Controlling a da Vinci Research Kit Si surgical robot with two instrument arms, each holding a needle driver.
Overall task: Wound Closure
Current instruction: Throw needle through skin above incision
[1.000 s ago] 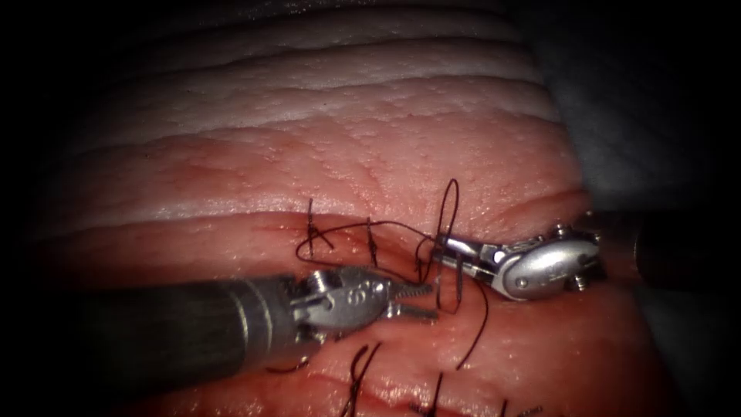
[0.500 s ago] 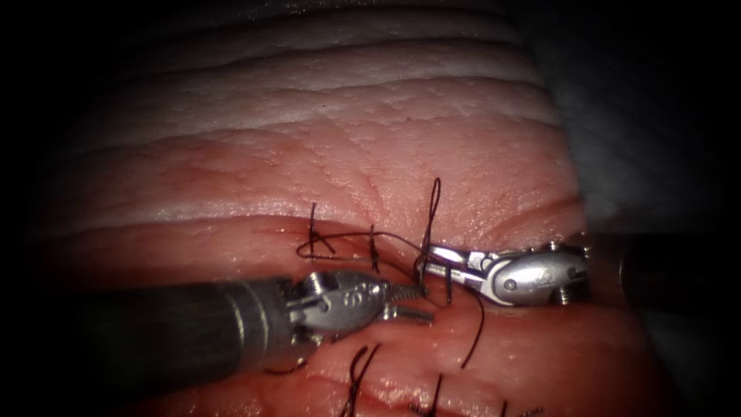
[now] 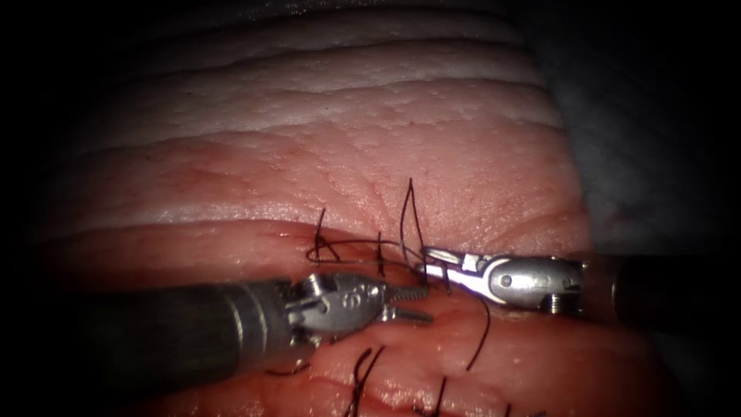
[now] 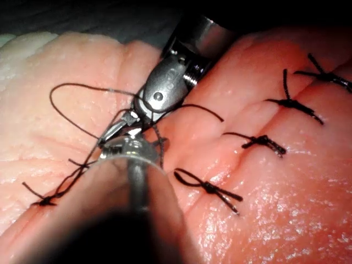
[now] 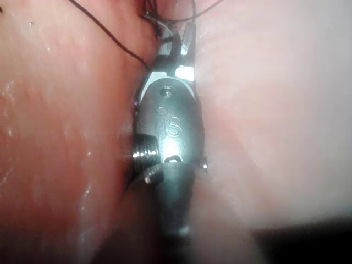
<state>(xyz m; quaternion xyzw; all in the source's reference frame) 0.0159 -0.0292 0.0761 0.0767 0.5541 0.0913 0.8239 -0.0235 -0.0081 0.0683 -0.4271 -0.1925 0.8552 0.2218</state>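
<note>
While right gripper [image 3: 429, 262] holds open jaws at thread [image 3: 410, 220] over cut, left gripper [image 3: 421, 303] spread, empty, just below.

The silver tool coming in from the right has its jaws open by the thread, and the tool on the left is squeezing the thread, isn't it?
Not quite. In the endoscope view the left tool has its jaws open and holds nothing. The rest stands: the right tool is open by the thread, which loops above the tissue.

Stamped "IS" on the right tool [image 5: 175, 38] body, faint unreadable stamp on the left tool [image 3: 413, 303].
</note>
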